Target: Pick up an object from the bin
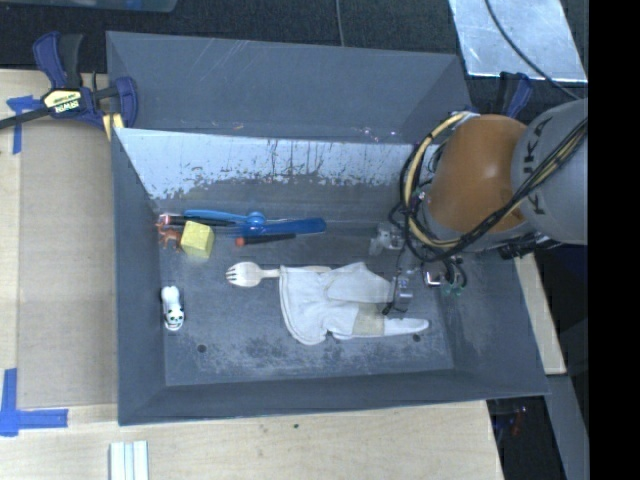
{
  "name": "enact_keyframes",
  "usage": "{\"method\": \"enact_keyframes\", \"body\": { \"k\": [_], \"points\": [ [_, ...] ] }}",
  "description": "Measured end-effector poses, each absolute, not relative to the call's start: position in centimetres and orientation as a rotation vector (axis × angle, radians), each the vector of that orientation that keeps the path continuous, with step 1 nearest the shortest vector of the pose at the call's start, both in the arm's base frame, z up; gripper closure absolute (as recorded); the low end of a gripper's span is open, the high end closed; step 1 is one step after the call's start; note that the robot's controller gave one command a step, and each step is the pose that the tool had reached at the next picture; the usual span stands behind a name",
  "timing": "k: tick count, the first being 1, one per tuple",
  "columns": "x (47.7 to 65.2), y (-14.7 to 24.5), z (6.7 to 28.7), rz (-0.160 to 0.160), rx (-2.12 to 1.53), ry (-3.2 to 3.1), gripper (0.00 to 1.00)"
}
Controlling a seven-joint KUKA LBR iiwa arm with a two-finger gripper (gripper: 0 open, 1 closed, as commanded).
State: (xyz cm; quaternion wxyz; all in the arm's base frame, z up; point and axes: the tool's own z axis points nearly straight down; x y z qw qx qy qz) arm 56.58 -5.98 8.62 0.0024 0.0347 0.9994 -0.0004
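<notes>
Toward the near side of the bin [300,388], right of centre, lies a white fabric glove [320,303], and the pincer [400,298] stands low over its right end. Expect the glove to be light, limp and quick to bunch, so you'd do best to pinch a raised fold rather than flat cloth. The wrist and cables crowd the tip, and you cannot tell how far it is open or whether it has any cloth. Farther back lie a white plastic fork [243,275], a yellow block [197,239] and a blue-handled tool [255,225] whose kind is unclear.

Bin [250,356] with glove [320,306], fork [245,275], block [197,239], tool [255,225]
</notes>
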Motion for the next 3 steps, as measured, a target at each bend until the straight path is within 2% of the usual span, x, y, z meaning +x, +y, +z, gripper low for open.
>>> {"method": "enact_keyframes", "body": {
  "k": [1,2,3],
  "points": [
    [58.3,-6.2,10.1,-0.001,0.129,3.130,0.00],
    [58.7,-7.6,8.1,0.000,0.825,3.022,1.00],
    [58.7,-7.6,8.2,0.000,0.822,3.023,1.00]
  ]
}}
